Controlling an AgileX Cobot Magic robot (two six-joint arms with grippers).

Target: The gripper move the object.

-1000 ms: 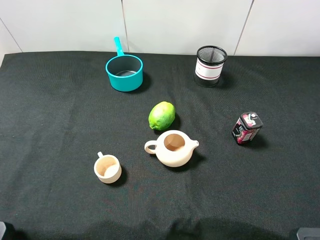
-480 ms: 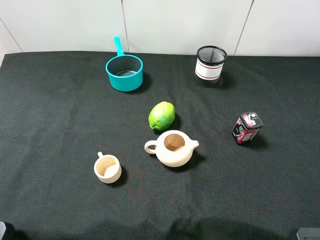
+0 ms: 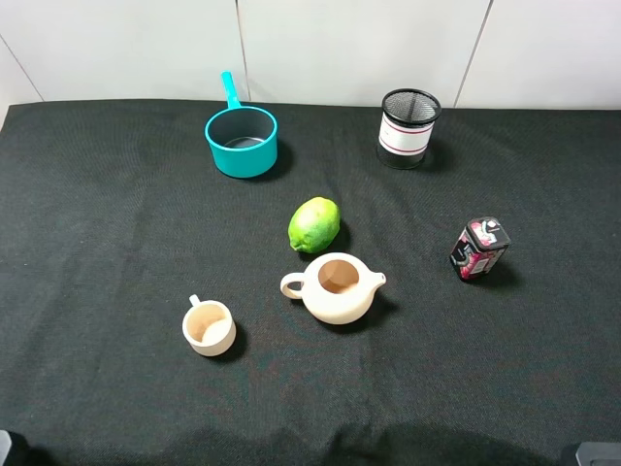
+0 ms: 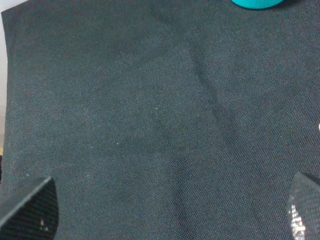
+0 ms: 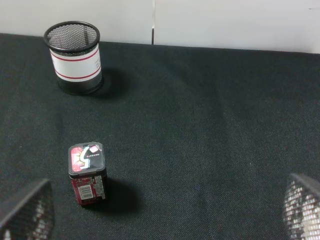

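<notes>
Both hands hang well above the near edge of the desk (image 3: 116, 388), which is covered in black cloth. The left hand (image 4: 170, 210) shows only two dark fingertips (image 4: 30, 210) set wide apart over bare cloth, so it stands open and holds nothing. The right hand (image 5: 165, 210) is the same: its mesh-patterned fingertips (image 5: 302, 207) are spread wide, with nothing between them.

Nearest on the left stands a small cream cup (image 3: 209, 327), upright, its inside bare as far as I can see. To its right, well apart, sits the teapot (image 3: 336, 288), close to the middle of the desk, lidless, handle toward the cup and spout pointing the other way. Its round mouth shows only a brownish hollow. Neither hand touches it.

Just behind the teapot lies a green lime (image 3: 314, 224), near it but not touching. Off to the right stands a small red and black tin (image 3: 478, 249), tilted slightly; its label carries white and pink print and a barcode, too small to read.

Farther back on the left is a teal saucepan (image 3: 242, 141), handle pointing away, with a grey inside. At the back right stands a black mesh pen cup (image 3: 408, 128) with a white band edged by red lines; I cannot see any writing on it.
</notes>
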